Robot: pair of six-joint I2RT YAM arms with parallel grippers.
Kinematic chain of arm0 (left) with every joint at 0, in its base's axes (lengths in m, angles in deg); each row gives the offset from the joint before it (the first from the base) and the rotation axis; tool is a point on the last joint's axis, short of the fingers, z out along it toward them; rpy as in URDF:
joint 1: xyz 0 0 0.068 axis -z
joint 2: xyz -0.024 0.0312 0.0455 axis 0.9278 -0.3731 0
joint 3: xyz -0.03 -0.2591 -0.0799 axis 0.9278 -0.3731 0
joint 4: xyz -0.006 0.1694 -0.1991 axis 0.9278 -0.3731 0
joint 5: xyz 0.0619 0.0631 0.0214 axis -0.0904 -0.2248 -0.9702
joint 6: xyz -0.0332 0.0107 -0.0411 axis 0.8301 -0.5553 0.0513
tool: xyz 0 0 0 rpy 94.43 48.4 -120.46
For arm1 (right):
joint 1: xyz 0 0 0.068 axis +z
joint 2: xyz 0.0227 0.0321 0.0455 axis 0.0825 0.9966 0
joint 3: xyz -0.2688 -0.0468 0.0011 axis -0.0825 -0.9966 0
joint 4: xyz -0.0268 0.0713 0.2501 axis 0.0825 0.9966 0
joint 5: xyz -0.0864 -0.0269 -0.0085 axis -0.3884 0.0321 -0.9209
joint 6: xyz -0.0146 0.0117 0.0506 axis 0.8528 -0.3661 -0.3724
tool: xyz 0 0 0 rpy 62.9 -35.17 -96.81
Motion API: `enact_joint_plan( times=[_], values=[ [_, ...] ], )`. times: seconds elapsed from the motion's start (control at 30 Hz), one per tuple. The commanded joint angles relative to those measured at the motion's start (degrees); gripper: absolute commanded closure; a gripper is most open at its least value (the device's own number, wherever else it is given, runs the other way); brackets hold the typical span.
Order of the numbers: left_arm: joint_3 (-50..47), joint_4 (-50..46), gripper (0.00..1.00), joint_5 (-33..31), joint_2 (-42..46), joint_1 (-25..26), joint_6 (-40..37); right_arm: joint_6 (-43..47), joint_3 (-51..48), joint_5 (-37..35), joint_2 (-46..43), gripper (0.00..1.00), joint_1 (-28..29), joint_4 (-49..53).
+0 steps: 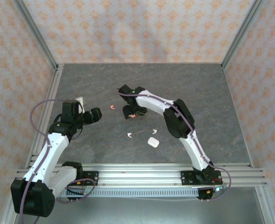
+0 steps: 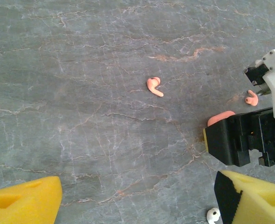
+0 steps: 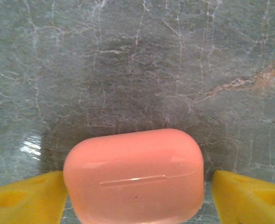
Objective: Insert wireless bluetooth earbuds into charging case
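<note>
Coral-pink charging case [image 3: 133,175] sits between my right tool's [image 3: 138,183] spread fingers, unclamped, so squeeze next. Left tool [image 2: 138,184] hovers released near a pink earbud [image 2: 154,86].

Pink case [image 3: 133,175]: smooth plastic, shining glossy, catching a highlight along its seam. Tabletop [image 3: 128,56]: looking like veined grey stone, mostly matt. Yellow finger pads [image 3: 20,200]: appearing matt, foam-like. Near rail [image 1: 142,170]: gleaming as ribbed bare metal.
</note>
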Motion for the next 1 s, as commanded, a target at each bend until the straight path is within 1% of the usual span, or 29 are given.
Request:
enact_joint_plan(
  times=[0.0,0.03,0.1,0.13,0.23,0.37,0.47,0.57,0.7,0.77,0.87,0.97],
  values=[
    [-0.36,0.16,0.14,1.19,0.08,-0.08,-1.05,-0.26,0.65,1.32,1.64,0.33,-0.02,1.62],
    [-0.27,0.33,0.14,1.24,0.17,-0.08,-1.01,-0.50,0.17,2.14,1.51,0.39,-0.04,1.10],
    [-0.24,0.91,0.14,1.80,0.66,-0.02,-0.96,-1.11,-0.87,3.37,0.96,0.46,-0.13,-0.12],
    [-0.24,1.19,0.13,1.93,0.88,0.14,-0.95,-1.40,-1.30,3.87,0.63,0.49,-0.11,-0.65],
    [-0.55,2.08,0.13,2.33,1.93,0.67,-1.30,-2.56,-2.21,4.48,-0.73,0.53,-0.19,-1.90],
    [-1.67,4.49,0.13,2.77,4.38,2.23,-1.97,-5.06,-4.10,4.55,-4.48,0.53,-0.59,-3.36],
    [-3.54,9.16,0.12,3.47,8.40,4.47,-2.72,-8.20,-4.51,4.46,-9.68,0.53,-0.63,-2.55],
    [-5.43,15.08,0.13,3.28,12.62,7.98,-4.21,-12.00,-7.60,5.51,-17.17,0.53,-0.70,-6.23],
    [-8.31,26.49,0.12,2.22,15.63,12.87,-5.80,-17.61,-13.71,11.38,-26.68,0.53,-1.05,-15.46],
    [-8.12,31.93,0.13,2.53,14.71,14.97,-7.47,-20.20,-15.71,13.63,-30.21,0.53,-1.31,-18.89],
    [-3.96,33.73,0.13,2.91,11.22,18.28,-11.26,-24.07,-17.80,17.46,-34.66,0.53,-1.60,-22.85],
    [-1.49,38.61,0.13,2.54,7.02,21.03,-12.38,-27.70,-19.47,20.26,-38.12,0.53,-1.76,-26.75]
  ],
)
